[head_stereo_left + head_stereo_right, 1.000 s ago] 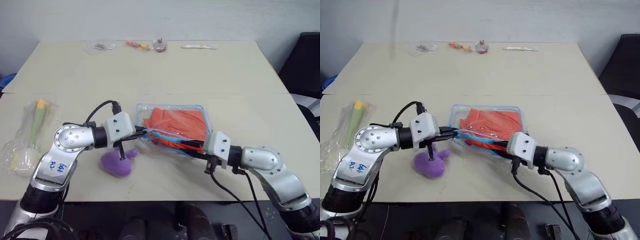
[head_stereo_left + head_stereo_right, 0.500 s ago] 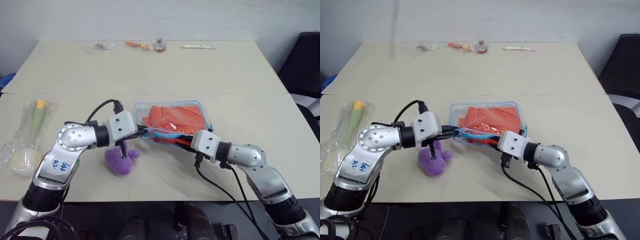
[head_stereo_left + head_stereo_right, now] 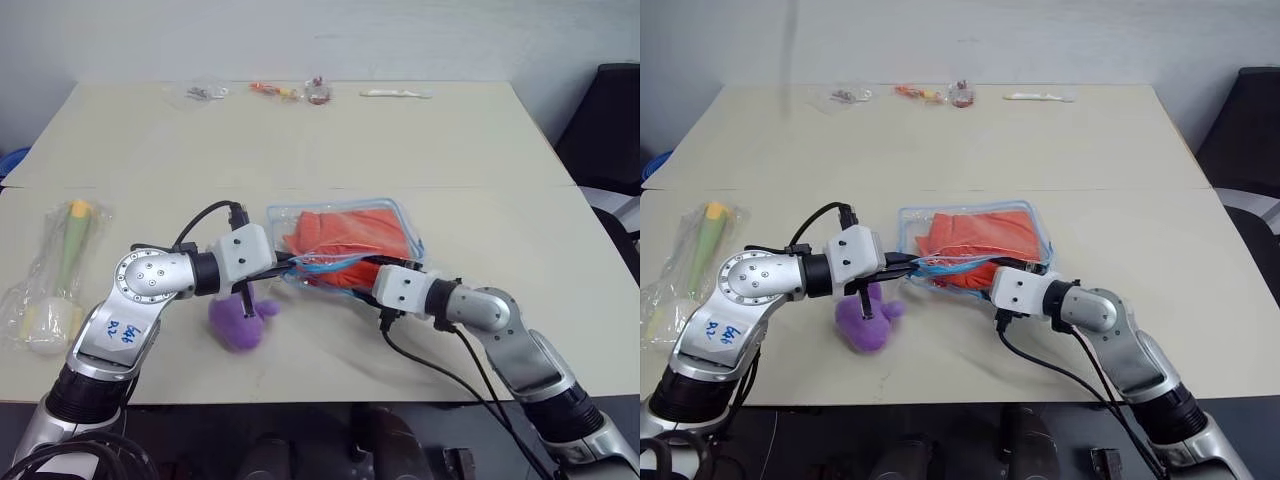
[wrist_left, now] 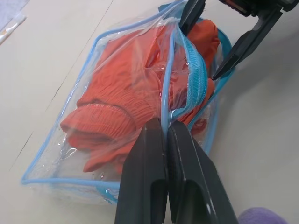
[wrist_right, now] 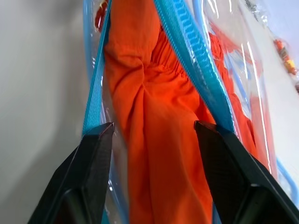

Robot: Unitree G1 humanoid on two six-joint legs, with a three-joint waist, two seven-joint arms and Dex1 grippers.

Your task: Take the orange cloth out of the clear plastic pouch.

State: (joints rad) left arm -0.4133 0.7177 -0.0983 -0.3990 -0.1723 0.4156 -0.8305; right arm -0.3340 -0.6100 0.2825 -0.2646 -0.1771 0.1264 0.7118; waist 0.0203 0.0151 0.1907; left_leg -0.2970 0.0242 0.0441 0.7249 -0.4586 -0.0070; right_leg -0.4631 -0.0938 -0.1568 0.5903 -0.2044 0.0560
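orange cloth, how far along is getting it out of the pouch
Done: the clear plastic pouch looks unzipped, and the left gripper is shut on its blue zipper edge, holding the mouth up. In hand: the right gripper is open at that mouth, one finger on each side of the orange cloth, not yet closed on it. Left: grip the cloth and pull it clear; it lies wholly inside the pouch.

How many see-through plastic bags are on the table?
2 clearly: the clear plastic pouch holding the orange cloth mid-table, and a clear wrapper with a green-yellow stick near the left edge. Small items along the far edge may be bagged too.
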